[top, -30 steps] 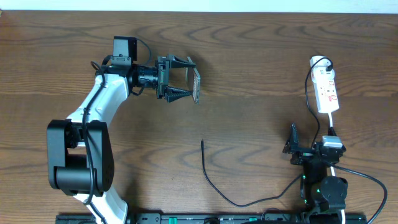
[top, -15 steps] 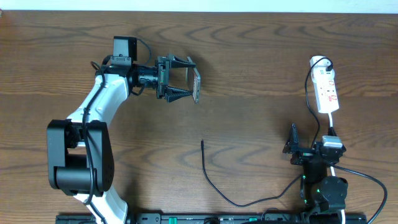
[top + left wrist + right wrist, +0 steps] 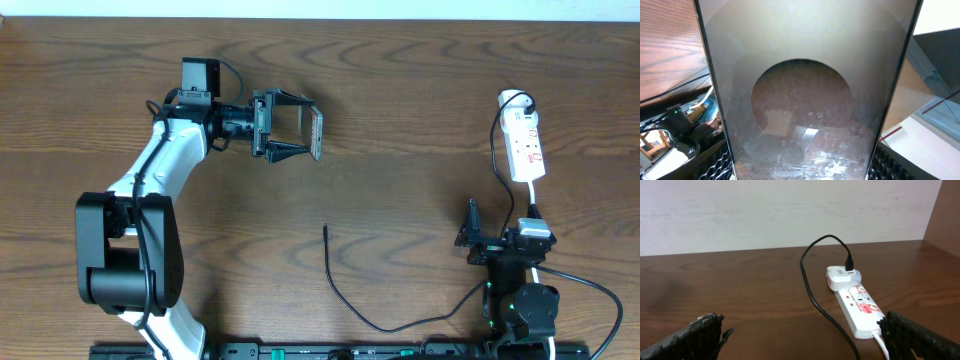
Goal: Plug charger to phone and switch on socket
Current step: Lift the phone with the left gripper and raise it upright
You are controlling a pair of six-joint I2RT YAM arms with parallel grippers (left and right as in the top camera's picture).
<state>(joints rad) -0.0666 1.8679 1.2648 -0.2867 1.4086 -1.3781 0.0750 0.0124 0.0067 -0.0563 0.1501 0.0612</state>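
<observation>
Finding no readable writing anywhere. Seeing only red markings on socket (image 3: 860, 308), too small to make out. Seeing no lettering on phone (image 3: 805, 75) face in left wrist view, just gloss, smudges and a round brownish reflection.

Pinching phone with left gripper (image 3: 305, 127), jaws spread fairly wide and pressing on two opposite edges. Holding it on edge at upper left-centre of worktop (image 3: 420, 80), face turned back toward the wrist camera and filling that view.

Keeping right gripper (image 3: 802, 330) fully spread at lower right, gripping nothing and touching nothing. Pointing it toward socket, with both fingers showing at the bottom corners of right wrist view.

Lying loose on worktop: charger (image 3: 326, 250), with its free plug end at centre. Lying well apart from phone and from both grippers, curving down and right toward the right arm's base.

Lying flat near right edge of worktop: socket, with white adapter (image 3: 842, 277) at its far end. Seeing a thin black cable plugged into the adapter's top and looping back toward the right arm. Not making out any switch position.
</observation>
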